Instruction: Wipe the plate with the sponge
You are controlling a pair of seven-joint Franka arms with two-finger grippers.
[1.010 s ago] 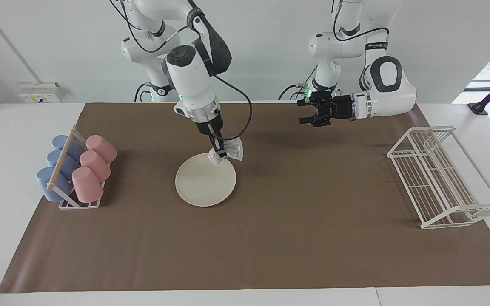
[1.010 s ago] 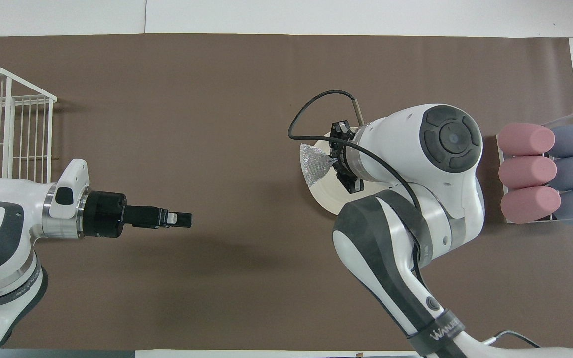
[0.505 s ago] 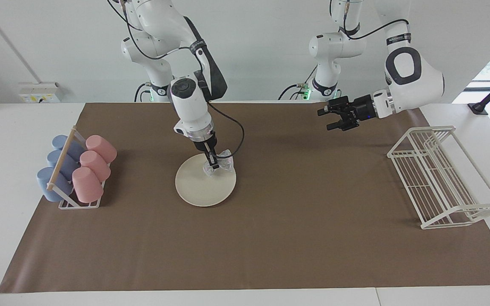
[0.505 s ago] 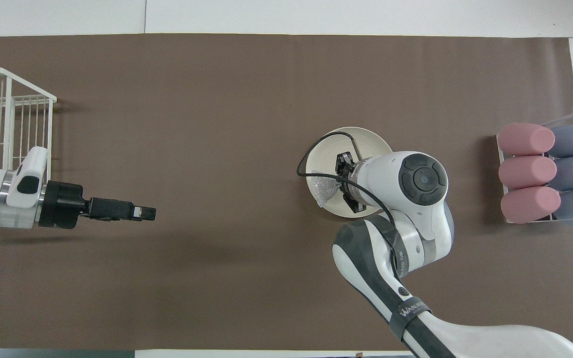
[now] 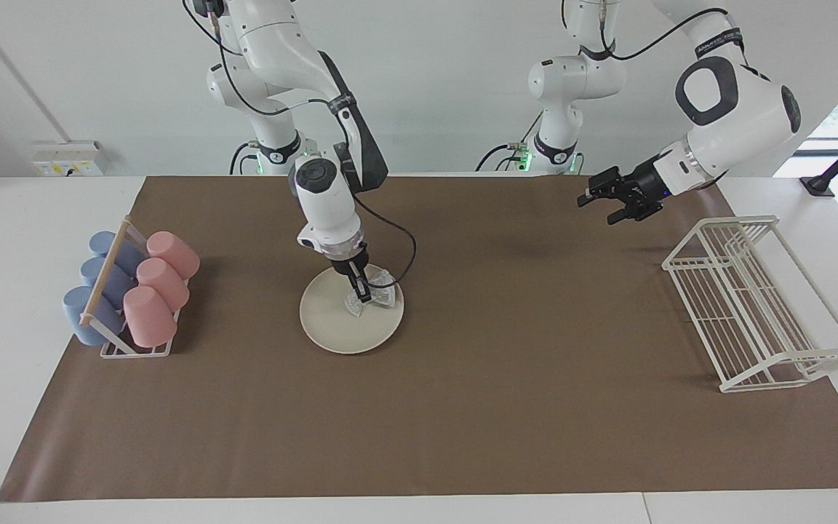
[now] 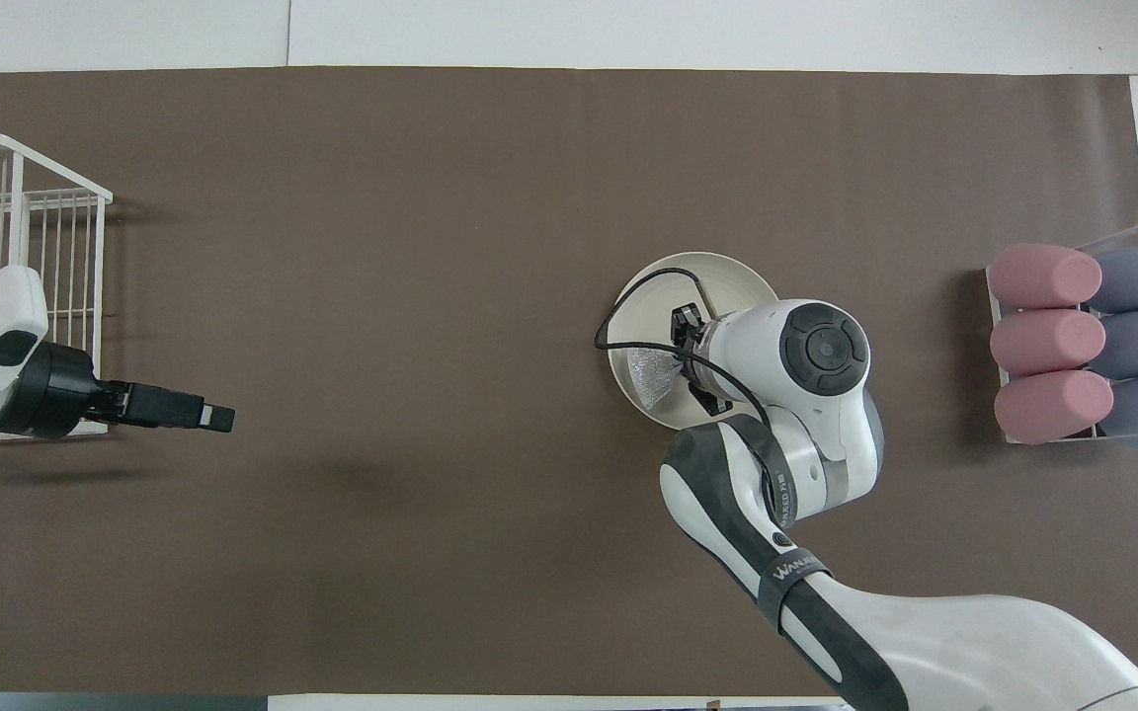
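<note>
- Right claw (image 5: 362,295) clamped tight on the sponge (image 5: 375,296), pointing down, pressing it onto the plate (image 5: 339,324).
- Sponge lying crumpled on the plate's surface, on the part nearer the robots and toward the left arm's end of the worktop, inside the rim.
- Plate flat on the brown mat (image 5: 463,407), roughly mid-worktop, somewhat toward the right arm's end.
- Right arm reaching down from its base, black cable looping beside the wrist over the plate.
- Left claw (image 5: 612,204) spread wide, holding nothing, up in the air over the mat close to the white wire rack (image 5: 753,306); still moving toward the left arm's end of the worktop, well apart from the plate.
- In the overhead view, left claw (image 6: 218,419) poking out sideways beside the wire rack (image 6: 26,212), right claw (image 6: 680,357) mostly hidden under its own wrist, sponge (image 6: 650,372) showing silvery on the plate (image 6: 717,272).
- Wire rack standing at the left arm's end of the worktop.
- Cup holder (image 5: 135,349) at the right arm's end, carrying three pink cups (image 5: 161,280) and three blue cups (image 5: 95,280) lying on their sides in two rows, a wooden bar across them.
- White worktop (image 5: 26,218) showing around the mat's edges.
</note>
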